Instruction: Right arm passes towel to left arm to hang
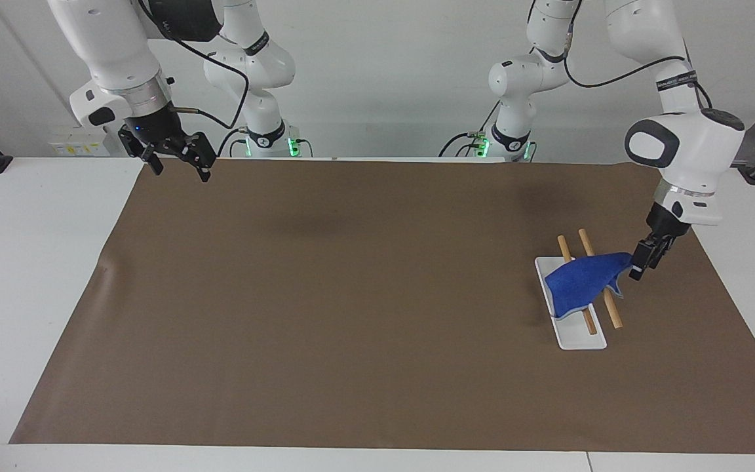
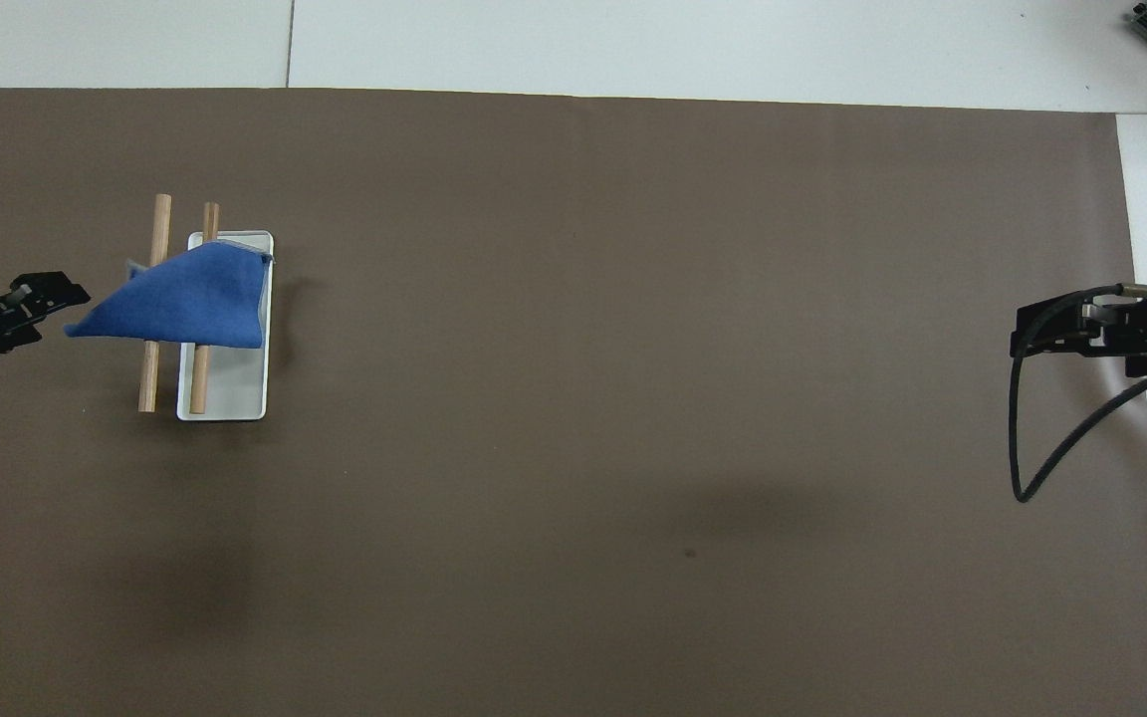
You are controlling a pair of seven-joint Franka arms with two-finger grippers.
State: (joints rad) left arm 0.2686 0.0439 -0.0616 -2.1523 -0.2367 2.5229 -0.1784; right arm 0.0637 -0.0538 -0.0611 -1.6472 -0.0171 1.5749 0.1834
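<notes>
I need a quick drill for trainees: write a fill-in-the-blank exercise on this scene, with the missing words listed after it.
1. The towel is draped over two wooden ____.
2. The dowels stand over a white ____.
3. The left gripper is beside the towel's corner, and the overhead view shows a ____ between them.
4. The right gripper waits with its fingers ____ over the brown mat.

Missing words: dowels; tray; gap; open

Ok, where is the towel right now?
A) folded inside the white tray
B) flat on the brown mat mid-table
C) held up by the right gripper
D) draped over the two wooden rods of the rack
D: the towel lies draped across the wooden rods above the white tray, with the left gripper just beside its corner.
</notes>
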